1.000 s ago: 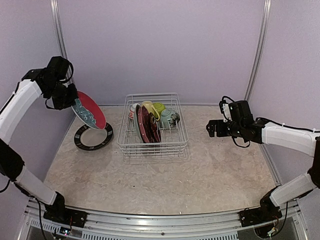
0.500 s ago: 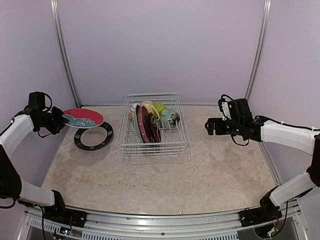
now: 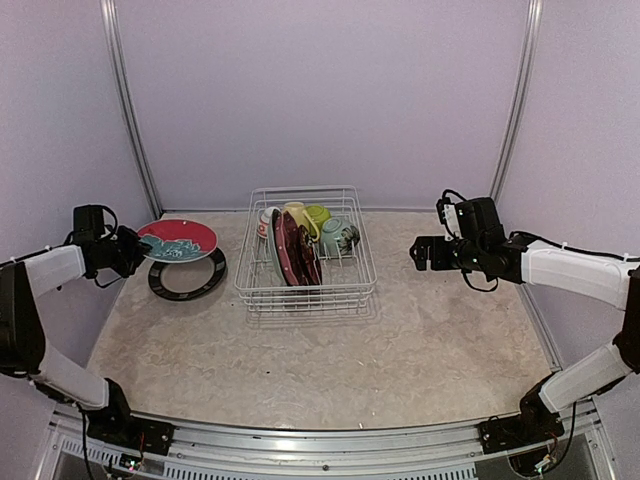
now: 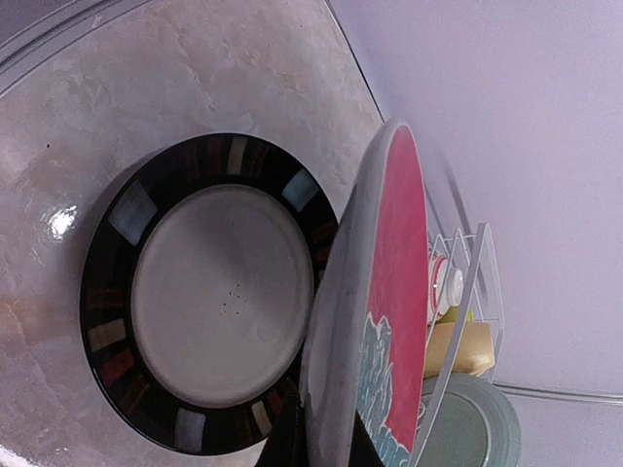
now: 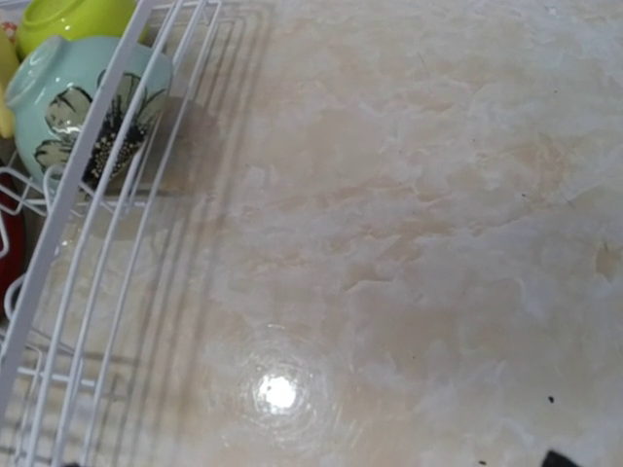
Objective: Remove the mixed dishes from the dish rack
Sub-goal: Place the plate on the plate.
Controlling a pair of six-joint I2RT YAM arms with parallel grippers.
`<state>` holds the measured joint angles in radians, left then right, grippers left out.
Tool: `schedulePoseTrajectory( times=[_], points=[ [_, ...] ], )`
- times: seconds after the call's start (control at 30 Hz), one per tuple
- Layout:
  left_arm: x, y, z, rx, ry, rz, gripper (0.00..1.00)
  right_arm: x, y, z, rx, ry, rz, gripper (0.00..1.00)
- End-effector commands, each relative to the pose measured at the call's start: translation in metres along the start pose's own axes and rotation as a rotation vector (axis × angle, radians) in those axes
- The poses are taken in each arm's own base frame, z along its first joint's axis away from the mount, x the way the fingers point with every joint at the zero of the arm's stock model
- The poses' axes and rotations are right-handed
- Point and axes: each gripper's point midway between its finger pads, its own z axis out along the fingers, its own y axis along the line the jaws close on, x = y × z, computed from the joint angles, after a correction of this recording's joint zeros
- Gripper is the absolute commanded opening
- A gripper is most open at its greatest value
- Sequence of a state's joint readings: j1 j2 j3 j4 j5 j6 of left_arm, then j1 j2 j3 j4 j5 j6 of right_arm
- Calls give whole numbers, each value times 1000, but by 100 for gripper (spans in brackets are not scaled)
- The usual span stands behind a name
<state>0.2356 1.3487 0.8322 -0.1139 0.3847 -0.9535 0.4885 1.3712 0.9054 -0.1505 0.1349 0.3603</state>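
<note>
top external view, from the near edge: where are the arms?
– both are bolted at the near edge of the tabletop (image 3: 400, 350). one reaches out to each side.
what is the left gripper (image 3: 127, 250) doing?
– it is clamped on the rim of a red and teal plate (image 3: 178, 241) at the left side of the tabletop. the plate is held nearly flat, face up.
what lies under it?
– a black-rimmed plate (image 3: 187, 275) flat on the tabletop. the held plate hangs over its far part. i cannot tell whether they touch.
does the left wrist view add anything?
– the held plate's grey underside crosses the black-rimmed plate's edge, and the rack shows beyond.
and the right gripper (image 3: 424, 256)?
– it hangs above the tabletop right of the dish rack (image 3: 305, 302), apart from it and holding nothing. it is wide open.
where is the rack?
– mid-tabletop, toward the far side. a dark red plate (image 3: 296, 250) stands on edge in it.
behind that?
– a pale green bowl (image 5: 78, 107) with a dark flower print leans at the rack's right side. a yellow mug (image 3: 297, 214) and a lime green bowl (image 3: 319, 212) sit at the far end.
</note>
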Motion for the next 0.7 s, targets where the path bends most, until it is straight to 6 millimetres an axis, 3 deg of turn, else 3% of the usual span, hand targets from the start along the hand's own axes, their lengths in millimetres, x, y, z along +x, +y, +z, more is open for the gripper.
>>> schedulePoseTrajectory(
  times=[0.0,0.33,0.67],
  points=[
    [-15,-34,4,167,-36,60,0,-2,5,0,-8,6,1,100],
    [-7,0,31,104,24,17,0,0,4,0,-2,14,3,100],
    [-5,11,48,96,55,15,0,0,4,2,-3,19,6,100]
  ],
)
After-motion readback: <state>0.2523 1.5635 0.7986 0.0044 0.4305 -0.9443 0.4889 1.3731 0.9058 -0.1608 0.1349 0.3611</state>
